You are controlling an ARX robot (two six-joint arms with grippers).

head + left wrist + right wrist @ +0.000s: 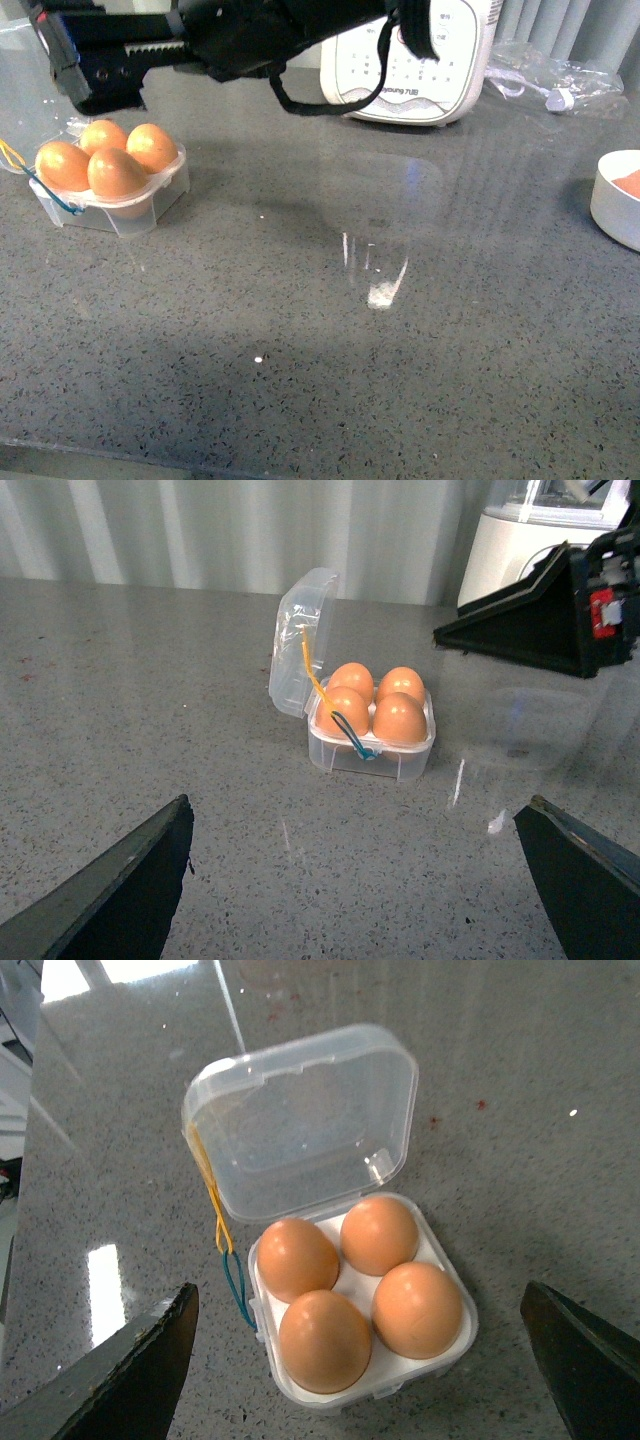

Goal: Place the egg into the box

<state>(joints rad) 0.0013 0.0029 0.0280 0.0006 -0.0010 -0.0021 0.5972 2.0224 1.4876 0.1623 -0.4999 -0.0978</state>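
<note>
At the bench's (400, 350) left the open box (150, 205) holds four eggs (62, 165), the egg (152, 146) among them, likely light, slick and brittle, best pinched gently round its middle; left gripper (355, 810) and right gripper (357, 1295) both gape empty.

Clear glossy plastic box (300, 1130), smooth matt eggs (323, 1340), polished speckled grey stone table (400, 380)

- Grey speckled stone countertop (420, 400), glossy, filling every view.
- Pale vertically ribbed wall (150, 530) behind the far edge, seen in the left wrist view.
- White kitchen appliance (450, 80) at the back of the counter, its shape faintly mirrored in the polish.
- Crumpled clear plastic bag (560, 70) just beside it, at back right.
- Small bright glare (384, 292) mid-counter; soft, even light overall, with broad dim shadows nearer the front.
</note>
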